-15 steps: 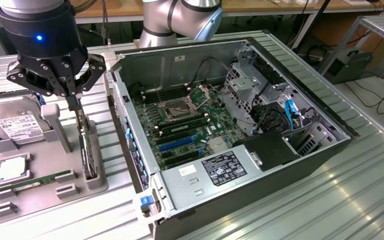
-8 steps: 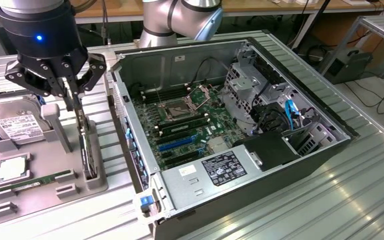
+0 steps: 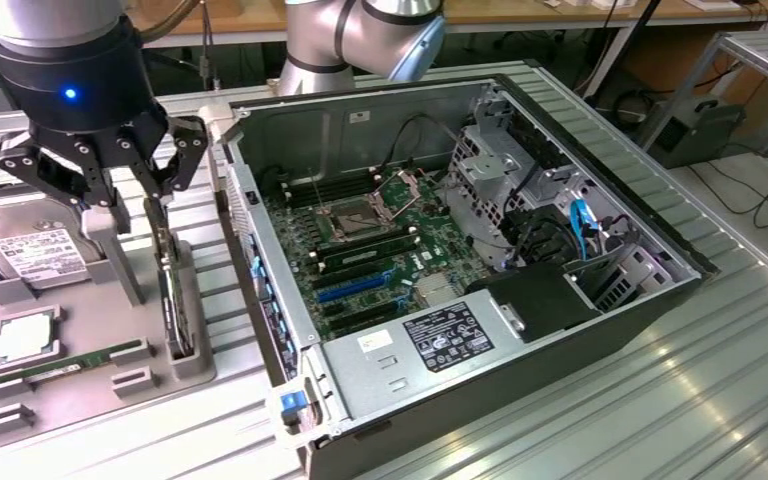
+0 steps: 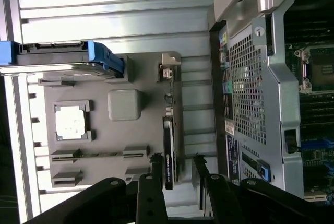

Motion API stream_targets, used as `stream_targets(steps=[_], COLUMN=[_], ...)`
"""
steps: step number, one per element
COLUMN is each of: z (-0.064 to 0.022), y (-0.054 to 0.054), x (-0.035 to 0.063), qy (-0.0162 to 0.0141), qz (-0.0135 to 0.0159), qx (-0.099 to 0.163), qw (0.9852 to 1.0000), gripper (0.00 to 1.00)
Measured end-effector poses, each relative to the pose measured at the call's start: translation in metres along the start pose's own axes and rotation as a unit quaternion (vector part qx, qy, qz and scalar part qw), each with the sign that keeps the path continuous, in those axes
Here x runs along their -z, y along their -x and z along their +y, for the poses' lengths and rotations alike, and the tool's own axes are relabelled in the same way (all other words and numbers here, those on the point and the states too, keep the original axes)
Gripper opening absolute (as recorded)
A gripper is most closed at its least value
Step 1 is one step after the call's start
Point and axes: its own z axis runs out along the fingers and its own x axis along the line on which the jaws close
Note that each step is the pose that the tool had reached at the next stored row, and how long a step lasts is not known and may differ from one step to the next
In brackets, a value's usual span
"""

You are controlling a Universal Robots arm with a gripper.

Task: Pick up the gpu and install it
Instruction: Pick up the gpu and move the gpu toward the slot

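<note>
fingers (image 4: 156, 185) of the gripper (image 3: 128, 205) (image 4: 178, 174) stand spread, one on each side of the gpu (image 3: 168, 290) (image 4: 168, 148), with a gap showing between each finger and the card, so nothing is pinched. the gpu stands on its long edge in a slot of the grey holder tray (image 3: 91, 320) (image 4: 141, 78), not yet in the machine. in the exterior view the tray lies at nine o'clock from the open computer case (image 3: 344, 120) (image 4: 250, 78), and the gripper hangs over it at about ten o'clock of the scene. on the same tray, at nine o'clock from the gpu, sit a hard drive (image 3: 31, 250) (image 4: 57, 59), a processor chip (image 3: 24, 340) (image 4: 70, 122) and a green ram stick (image 3: 71, 362) (image 4: 99, 155). the case lies open with its motherboard (image 3: 371, 250) exposed.
</note>
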Motion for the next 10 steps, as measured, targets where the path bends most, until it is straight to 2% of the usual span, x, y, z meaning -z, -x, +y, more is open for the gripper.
stream_targets(steps=[2, 10], z=[-0.0005, -0.001], y=[-0.004, -0.005], x=[-0.0057, -0.0225], qy=[0.0, 0.0], qz=[0.0, 0.0], qx=[0.0, 0.0], qw=[1.0, 1.0], gripper=[0.36, 0.36])
